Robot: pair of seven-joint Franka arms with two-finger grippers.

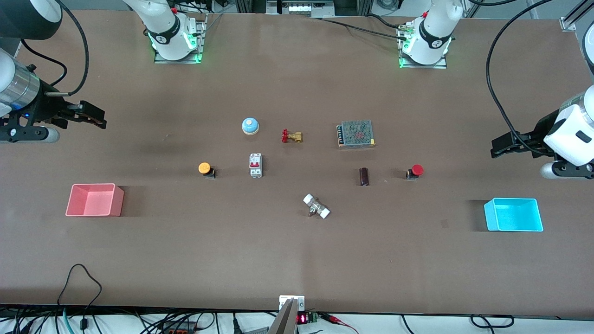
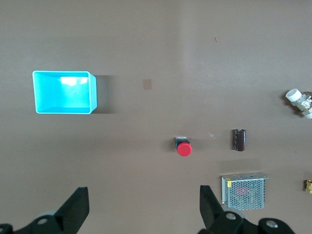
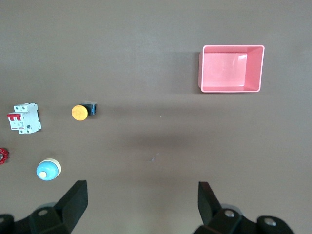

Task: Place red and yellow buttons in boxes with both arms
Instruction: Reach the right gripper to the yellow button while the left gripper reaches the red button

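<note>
On the brown table (image 1: 297, 260), with the white circuit breaker (image 1: 255, 165) as centre mark, both arms wait high: left gripper (image 2: 144, 207) and right gripper (image 3: 142, 204), jaws wide, empty. The pink box (image 1: 94, 200) and cyan box (image 1: 513, 215) sit well apart from the breaker, toward the table's ends. The yellow button (image 1: 205, 169) lies near it, the red button (image 1: 415, 171) well apart.

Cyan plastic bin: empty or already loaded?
Empty. The cyan plastic bin shows only bare floor inside, and the red mushroom-cap button sits on the table apart from it.
</note>
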